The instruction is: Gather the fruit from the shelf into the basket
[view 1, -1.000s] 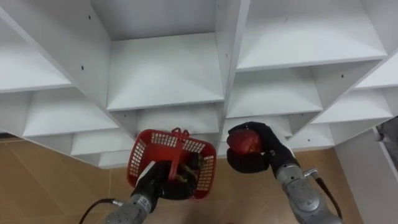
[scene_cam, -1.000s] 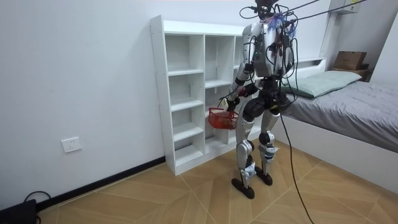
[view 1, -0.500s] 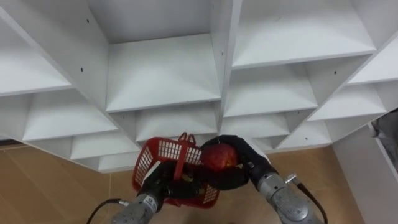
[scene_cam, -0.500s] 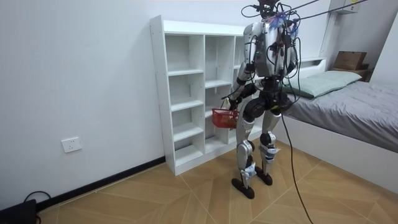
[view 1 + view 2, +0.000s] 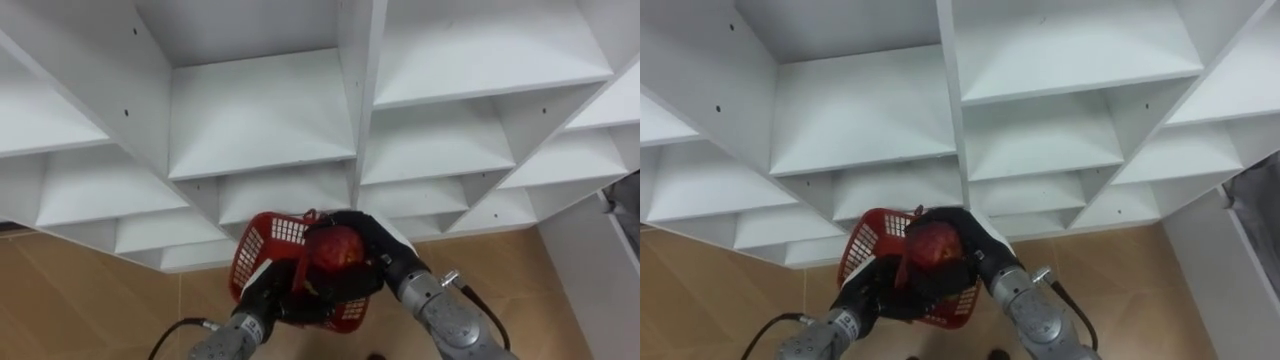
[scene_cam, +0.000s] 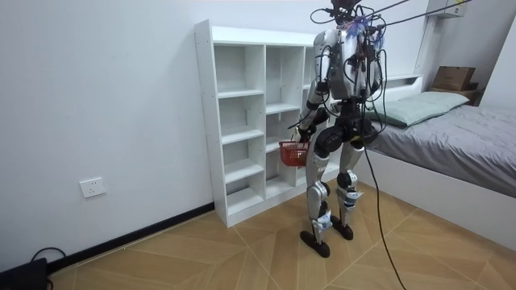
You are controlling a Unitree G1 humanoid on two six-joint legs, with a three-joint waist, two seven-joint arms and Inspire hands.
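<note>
A red plastic basket (image 5: 262, 262) (image 5: 863, 242) (image 6: 292, 152) hangs in front of the white closet (image 5: 260, 110) (image 6: 242, 121). My left hand (image 5: 268, 296) (image 5: 868, 290) is shut on its handle. My right hand (image 5: 366, 250) (image 5: 965, 243) is shut on a red apple (image 5: 334, 250) (image 5: 933, 245), which it holds right over the basket's opening. Something dark lies inside the basket, mostly hidden by the hands. The shelves in view are bare.
I stand facing the closet on a wooden floor (image 5: 80, 300). A bed (image 6: 451, 137) lies at the room view's right, close by my right side. A white panel (image 5: 600, 270) runs along the closet's right side.
My right hand has carried the apple leftwards from beside the basket to over its opening. The basket has shifted slightly right with my left hand.
</note>
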